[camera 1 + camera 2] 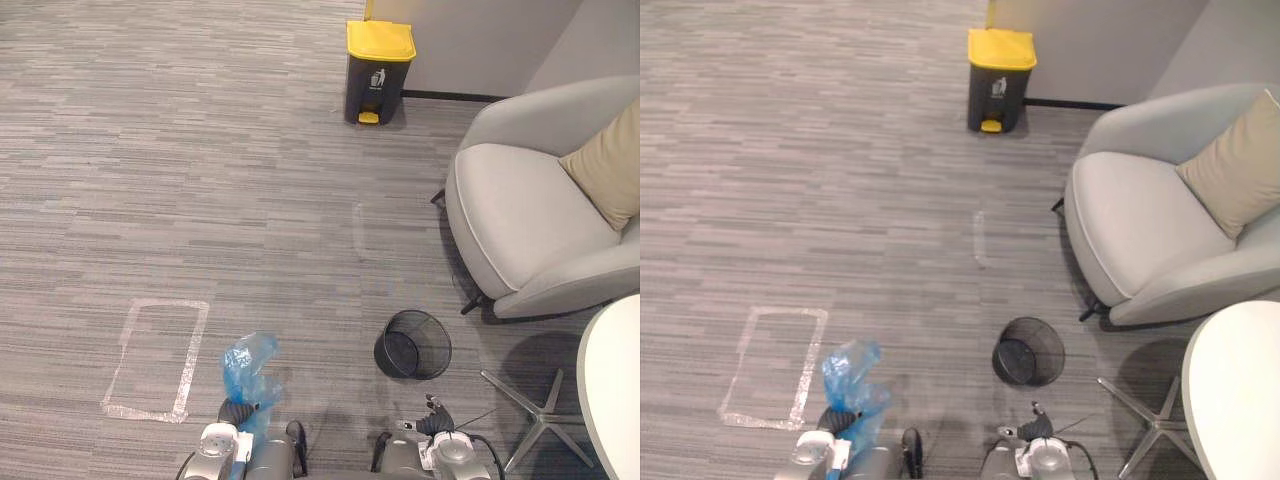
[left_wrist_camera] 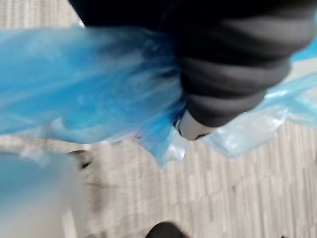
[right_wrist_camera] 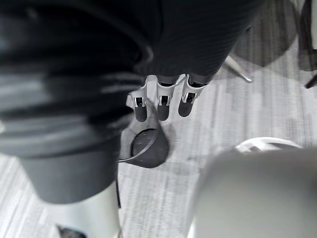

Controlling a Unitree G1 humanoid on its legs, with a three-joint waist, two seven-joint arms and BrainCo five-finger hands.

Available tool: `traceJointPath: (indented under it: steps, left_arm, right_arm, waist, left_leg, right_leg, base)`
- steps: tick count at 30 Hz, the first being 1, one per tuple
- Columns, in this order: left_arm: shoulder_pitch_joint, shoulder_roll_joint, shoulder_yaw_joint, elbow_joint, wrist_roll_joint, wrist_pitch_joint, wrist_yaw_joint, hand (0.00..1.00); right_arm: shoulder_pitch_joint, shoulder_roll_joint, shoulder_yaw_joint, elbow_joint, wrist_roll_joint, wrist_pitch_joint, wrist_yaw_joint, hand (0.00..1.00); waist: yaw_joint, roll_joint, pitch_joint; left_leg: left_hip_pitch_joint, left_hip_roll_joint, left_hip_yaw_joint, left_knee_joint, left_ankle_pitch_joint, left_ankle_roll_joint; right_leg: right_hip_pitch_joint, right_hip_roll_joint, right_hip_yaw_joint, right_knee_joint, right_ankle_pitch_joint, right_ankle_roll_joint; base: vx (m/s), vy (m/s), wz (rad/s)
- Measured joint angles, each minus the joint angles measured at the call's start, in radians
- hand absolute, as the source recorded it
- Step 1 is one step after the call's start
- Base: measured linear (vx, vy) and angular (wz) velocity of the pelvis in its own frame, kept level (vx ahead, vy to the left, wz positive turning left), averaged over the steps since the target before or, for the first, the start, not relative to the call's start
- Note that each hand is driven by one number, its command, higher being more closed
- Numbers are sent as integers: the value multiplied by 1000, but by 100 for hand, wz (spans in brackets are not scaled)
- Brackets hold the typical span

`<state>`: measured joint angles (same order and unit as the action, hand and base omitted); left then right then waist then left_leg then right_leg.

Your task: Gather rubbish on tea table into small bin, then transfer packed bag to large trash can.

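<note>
The left robot hand point(image 1: 237, 412), at the frame's lower left, grasps the bunched blue rubbish bag point(image 1: 250, 368). The yellow-lidded trash can point(image 1: 379, 72) stands at top centre — well apart, ahead and slightly rightward. The right robot hand point(image 3: 162, 106) hangs released — empty.

Bright, even light shines through the blue bag point(image 1: 248, 368) held in the left hand point(image 1: 236, 412) and casts soft shadows under the armchair point(image 1: 520, 210) beyond the right hand point(image 1: 437, 418).

Small bin point(image 1: 412, 345) left of armchair point(image 1: 530, 220), large can point(image 1: 378, 72) far behind
</note>
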<state>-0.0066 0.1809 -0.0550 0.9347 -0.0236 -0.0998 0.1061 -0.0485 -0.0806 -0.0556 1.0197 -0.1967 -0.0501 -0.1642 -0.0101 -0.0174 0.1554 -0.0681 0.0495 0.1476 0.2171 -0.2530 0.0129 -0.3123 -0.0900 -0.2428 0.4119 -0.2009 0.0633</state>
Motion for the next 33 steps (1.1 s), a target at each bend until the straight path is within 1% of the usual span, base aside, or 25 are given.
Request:
traceJointPath:
  steps: [2,3,4,6,8,9,10,11,12,13,15,16,17,19,20,21,23,24,25,26,27,28,30,32,33]
  left_arm:
    - [-14,6,-1,1,1,-2,0,100]
    - [-21,-3,-1,11,1,-2,0,100]
    - [-20,-21,-2,12,2,-6,-3,100]
    - [-21,-35,0,12,2,-6,-3,100]
    - [-21,-49,8,11,3,-6,-3,100]
    - [-19,-63,29,8,3,-6,-4,100]
    - [-10,-79,47,-4,2,-6,-3,100]
    - [-3,-85,49,-16,2,-6,-5,100]
    - [0,-95,50,-25,1,-6,-6,100]
    - [-1,-98,51,-28,1,-6,-7,100]
    - [1,-104,57,-33,1,-4,-15,100]
    - [0,-112,57,-33,1,-3,-18,100]
    - [-8,-124,57,-17,2,-2,-22,100]
    - [-20,-121,56,-15,2,-3,-22,100]
    - [-30,-112,57,-15,2,-4,-22,100]
    - [-37,-110,56,-14,2,-3,-23,100]
    - [-38,-97,55,-11,2,-3,-23,100]
    - [-35,-90,55,-10,2,-2,-23,100]
    - [-29,-82,44,-8,2,-1,-22,100]
    - [-24,-76,33,-8,2,-1,-21,100]
    - [-21,-67,13,-10,2,-1,-22,100]
    - [-24,-49,-6,1,2,0,-20,100]
    - [-21,-41,-8,8,2,1,-17,100]
    - [-26,-33,-1,8,2,0,-13,100]
    - [-34,-30,-1,8,2,1,-10,100]
  right_arm:
    - [3,0,-5,0,0,1,-1,0]
    - [12,-6,-22,0,0,2,-1,0]
    - [16,-13,-39,1,0,5,-2,0]
    - [2,-13,-55,0,0,5,0,0]
    - [4,-8,-59,0,0,5,1,0]
    - [8,-5,-59,-1,0,6,1,0]
    - [8,0,-56,-16,0,11,2,0]
    - [14,3,-57,-27,0,10,0,0]
    - [8,3,-57,-26,1,11,0,0]
    - [1,3,-57,-26,1,11,0,0]
    - [-30,3,-61,-28,1,10,-2,0]
    - [-31,0,-63,-33,1,10,-4,0]
    - [-25,0,-76,-36,2,15,-7,0]
    - [-19,10,-75,-35,2,16,-4,0]
    - [-22,10,-78,-25,2,16,-5,0]
    - [-23,6,-80,-17,2,20,-5,0]
    - [-34,10,-80,-19,1,19,-4,0]
    - [-40,12,-80,-20,1,18,-3,0]
    - [-40,14,-79,-20,0,17,-2,0]
    - [-37,14,-79,-20,0,16,-2,0]
    - [-29,15,-76,-20,0,15,-1,0]
    - [-26,23,-74,-20,0,16,-1,0]
    - [-16,20,-52,-19,0,16,1,0]
    - [-24,19,-41,-24,1,11,1,0]
    - [-34,15,-38,-23,1,11,2,0]
  waist:
    - [-13,-23,-1]
    - [-32,-29,-2]
    - [-31,-6,-9]
    - [-35,2,-5]
    - [-35,6,-3]
    - [-30,5,-2]
    - [-15,11,6]
    - [3,11,11]
    - [24,11,12]
    - [29,11,13]
    - [47,10,17]
    - [47,26,18]
    - [49,30,26]
    - [50,5,17]
    - [51,1,16]
    - [50,0,15]
    - [52,-2,14]
    - [52,1,14]
    - [51,3,14]
    - [48,3,15]
    - [43,5,15]
    - [37,-9,21]
    - [16,-7,28]
    - [3,0,32]
    - [-6,-2,33]
  left_leg:
    - [63,-17,-2,-64,12,-25]
    - [100,-22,-31,-82,2,-43]
    - [113,-3,-40,-93,11,-64]
    - [121,-3,-43,-71,27,-90]
    - [65,6,-39,120,28,-116]
    - [6,26,-20,297,41,-156]
    - [-71,76,32,527,12,-146]
    - [-117,110,67,645,-16,-100]
    - [-186,141,100,699,-43,-68]
    - [-207,145,106,691,-49,-72]
    - [-312,145,104,496,-53,-73]
    - [-313,139,83,327,2,-86]
    - [-279,106,86,185,139,-81]
    - [-251,63,106,122,143,-84]
    - [-245,38,107,119,135,-69]
    - [-245,24,125,166,104,-21]
    - [-221,14,148,194,73,0]
    - [-192,14,154,184,60,2]
    - [-138,16,167,152,49,1]
    - [-111,15,170,132,43,3]
    - [-46,14,169,85,16,-4]
    - [10,2,171,58,7,-1]
    - [84,2,171,5,0,-3]
    - [133,15,174,-37,-10,-19]
    - [159,19,173,-64,-23,-39]
  right_leg:
    - [-20,43,2,-145,84,-22]
    - [-18,53,26,-145,186,-101]
    - [-11,58,13,-122,155,-105]
    - [-5,53,11,-85,110,-115]
    - [64,56,11,-130,93,-113]
    - [119,60,13,-173,93,-113]
    - [198,76,28,-217,86,-120]
    - [250,80,47,-240,69,-117]
    - [290,81,76,-250,53,-119]
    - [299,78,87,-251,50,-119]
    - [324,41,135,-252,16,-65]
    - [336,33,143,-243,-9,-28]
    - [353,7,165,-234,-46,24]
    - [348,-23,165,-252,-37,31]
    - [350,-33,166,-268,-22,31]
    - [374,-56,165,-288,-22,36]
    - [387,-77,185,-269,-11,57]
    - [367,-78,205,-195,-10,60]
    - [290,-80,230,-5,-5,75]
    - [253,-82,231,94,10,102]
    - [149,-86,236,321,35,144]
    - [69,-86,236,469,-25,85]
    - [-9,-70,180,494,-80,20]
    - [-93,-34,105,364,-90,-13]
    - [-139,-16,66,211,-51,-29]
  base:
    - [486,-122,41]
    - [496,-102,35]
    - [499,-97,33]
    - [456,-85,5]
    - [436,-65,10]
    - [415,-12,0]
    - [407,12,-18]
    - [425,82,-49]
    - [333,112,-50]
    - [425,226,-79]
    - [299,222,-58]
    - [337,299,-17]
    - [337,294,-8]
    - [304,219,2]
    - [341,168,0]
    - [344,162,-6]
    - [351,148,-27]
    - [396,141,-55]
    - [315,96,-49]
    - [300,77,-46]
    - [377,34,-20]
    - [320,18,-15]
    - [292,-46,0]
    - [378,-121,1]
    - [469,-187,11]
